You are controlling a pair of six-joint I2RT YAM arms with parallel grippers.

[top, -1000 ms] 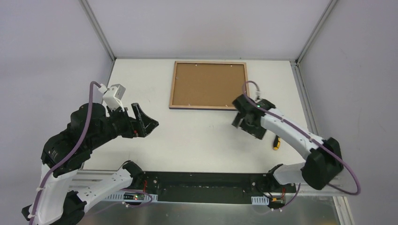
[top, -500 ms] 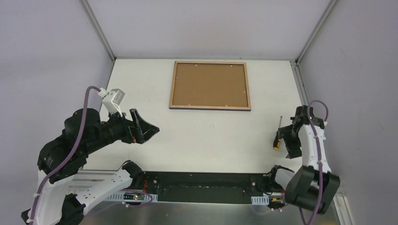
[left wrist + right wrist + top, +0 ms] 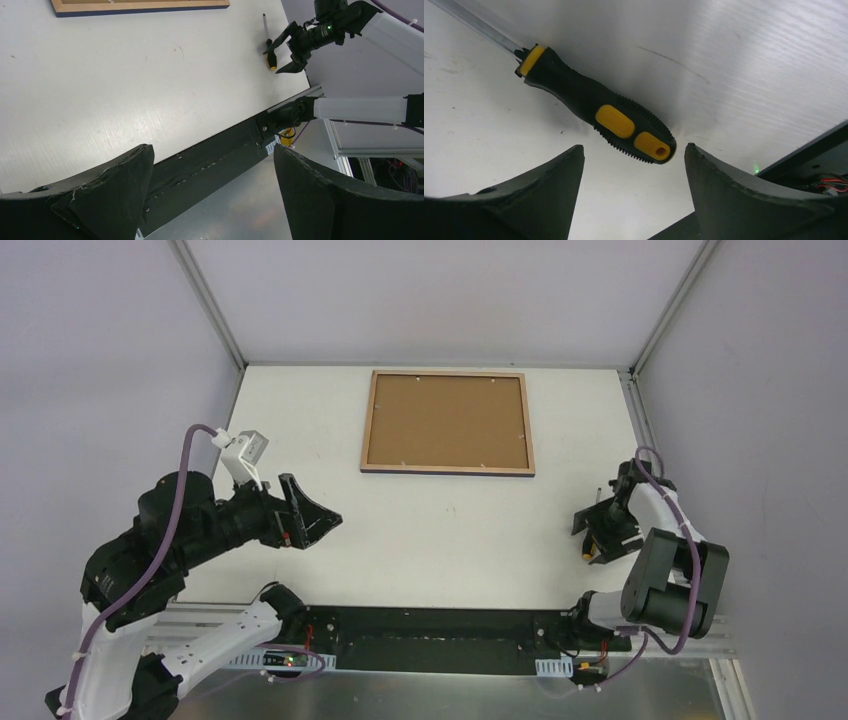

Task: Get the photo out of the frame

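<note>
frame (image 3: 369,420) lies back-up at upper centre, photo hidden under its board (image 3: 447,420); right gripper (image 3: 594,536) open astride the screwdriver (image 3: 594,102) at right edge, should close squarely on the thick handle; left gripper (image 3: 312,496) open, idle at left

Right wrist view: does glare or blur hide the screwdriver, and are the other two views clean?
Right wrist: the screwdriver is sharp; sheen whitens the table behind it; the near fingers are dark and soft. Left wrist: a bright patch on the table near the camera, and the frame is cropped at the top. Top external: even light, frame crisp, screwdriver tiny.
</note>
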